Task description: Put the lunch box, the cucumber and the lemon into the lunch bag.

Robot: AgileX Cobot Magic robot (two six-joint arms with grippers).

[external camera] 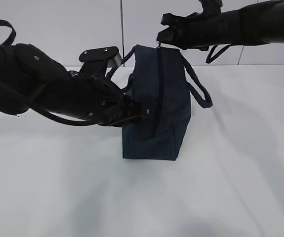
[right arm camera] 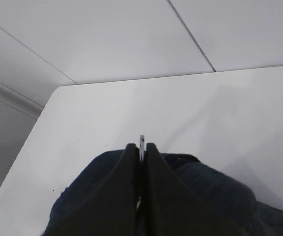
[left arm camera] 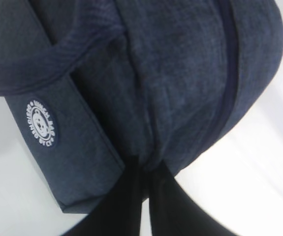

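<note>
In the exterior view the lunch bag stands upright on the white table, its end panel facing the camera with the zipper running vertically down it and one padded handle drooping to the right. The left claw presses in from the left at mid-height and pinches the fabric beside the zipper line, apparently to brace the bag; the right claw reaches in from above and meets the top of the zipper, so the job in hand looks like working the zipper while the other arm holds the bag steady. The lunch box, the cucumber and the lemon show in no view; whether they are already inside cannot be told. In the left wrist view the left claw is closed on a fold of navy cloth, with the round white logo on the panel to its left and a handle strap crossing above. In the right wrist view the right claw is clamped tight on a thin silver pull that sticks up between its tips, the dark bag bunched directly beneath it.
</note>
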